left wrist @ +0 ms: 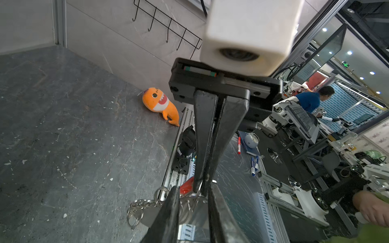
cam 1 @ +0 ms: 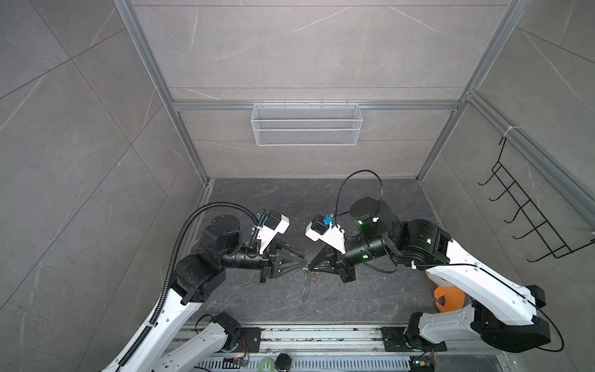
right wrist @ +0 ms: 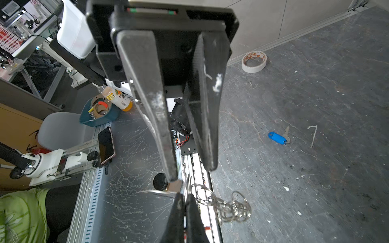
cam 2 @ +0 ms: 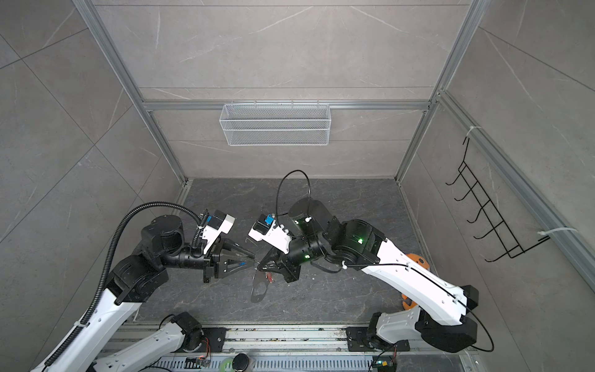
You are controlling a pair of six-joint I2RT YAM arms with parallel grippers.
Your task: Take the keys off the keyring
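Keyring pinched mid-table, blue key off the ring.
Right gripper (right wrist: 185,198) is clamped on the keyring (right wrist: 229,207). Left gripper (right wrist: 192,171) faces it, fingers apart. Blue key (right wrist: 277,138) lies on the table (right wrist: 315,189), left of the keyring. Tape roll (right wrist: 254,62) by left wall: red print, unreadable.

One keyring (right wrist: 229,207), one blue key (right wrist: 277,137) (silver blade), one tape roll (right wrist: 254,62)

I have the left gripper (cam 1: 303,258) and right gripper (cam 1: 310,265) tip to tip over the middle of the table (cam 1: 257,206) — the keyring (left wrist: 150,215) hangs at their tips. A toy (cam 1: 449,298) lies on the table under my right arm (cam 1: 476,273); a key (right wrist: 277,137) lies well apart from a tape roll (right wrist: 254,62) at the wall's (right wrist: 294,16) foot.
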